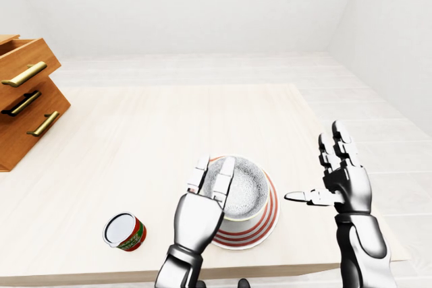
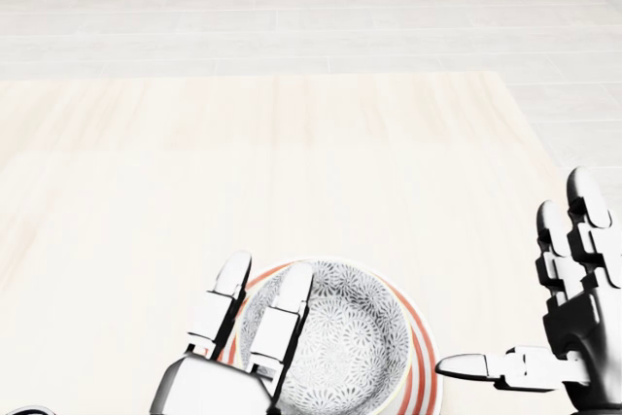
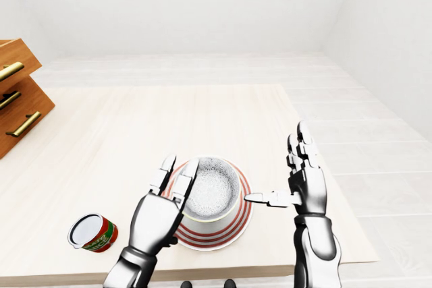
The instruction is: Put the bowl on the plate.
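A grey patterned bowl [image 1: 244,190] sits on a red-striped plate [image 1: 266,222] near the bottom edge of the table in the left-eye view. My left hand [image 1: 210,179] stands open at the bowl's left rim, fingers extended over it and not closed round it. My right hand [image 1: 322,170] is open to the right of the plate, fingers pointing up and thumb aimed at the bowl, with a gap between them. The head view shows the bowl [image 2: 335,337] between both hands.
A small red can [image 1: 125,231] stands upright at the left of the plate. A wooden drawer unit [image 1: 25,102] with brass handles stands at the table's left edge. The table edge [image 1: 270,269] runs just below the plate.
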